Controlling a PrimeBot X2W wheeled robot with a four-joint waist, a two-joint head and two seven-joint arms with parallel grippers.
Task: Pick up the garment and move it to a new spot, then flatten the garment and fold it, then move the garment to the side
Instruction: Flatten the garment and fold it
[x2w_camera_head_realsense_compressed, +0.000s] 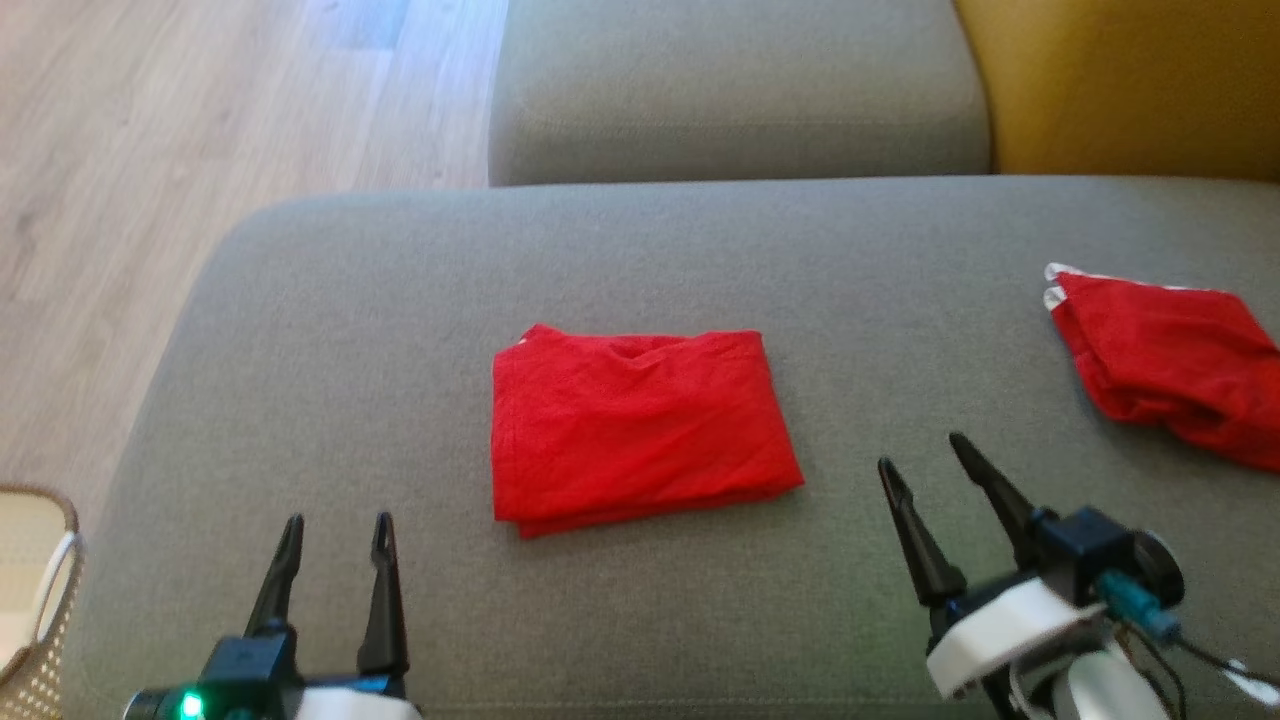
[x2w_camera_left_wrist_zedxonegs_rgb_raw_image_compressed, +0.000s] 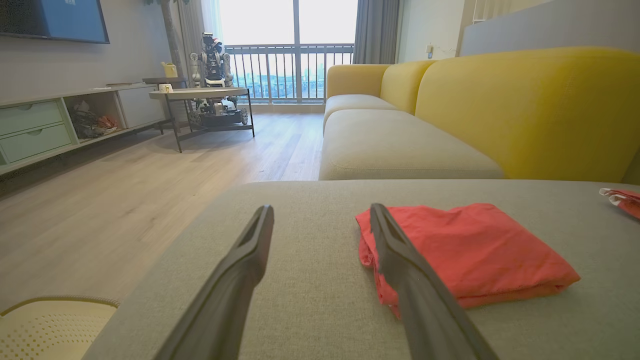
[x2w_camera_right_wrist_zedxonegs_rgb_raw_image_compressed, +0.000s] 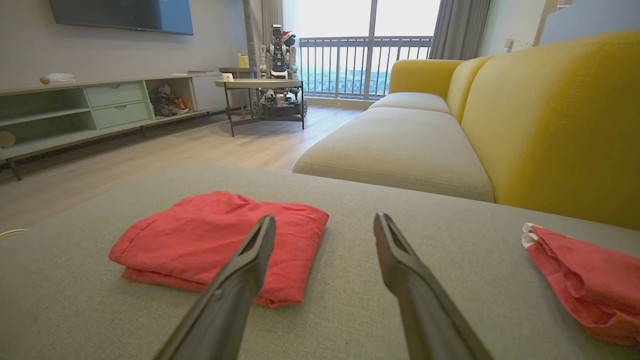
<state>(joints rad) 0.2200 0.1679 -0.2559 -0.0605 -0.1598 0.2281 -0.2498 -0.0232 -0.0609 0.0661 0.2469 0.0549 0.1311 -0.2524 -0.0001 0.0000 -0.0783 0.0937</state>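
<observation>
A red garment (x2w_camera_head_realsense_compressed: 640, 425) lies folded into a neat rectangle in the middle of the grey sofa cushion (x2w_camera_head_realsense_compressed: 330, 330). The left wrist view has the garment (x2w_camera_left_wrist_zedxonegs_rgb_raw_image_compressed: 465, 250) just right of its fingers; the right wrist view has it (x2w_camera_right_wrist_zedxonegs_rgb_raw_image_compressed: 220, 240) to the left. My left gripper (x2w_camera_head_realsense_compressed: 335, 532) hovers open near the cushion's front edge, left of the garment, holding nothing. My right gripper (x2w_camera_head_realsense_compressed: 925, 455) is open and empty too, to the garment's right and tilted leftward.
A second red cloth with white trim (x2w_camera_head_realsense_compressed: 1170, 360) lies crumpled at the cushion's right end. A woven basket (x2w_camera_head_realsense_compressed: 40, 600) stands on the floor at the lower left. Behind are another grey seat (x2w_camera_head_realsense_compressed: 730, 90) and the yellow backrest (x2w_camera_head_realsense_compressed: 1130, 80). Wood floor lies left.
</observation>
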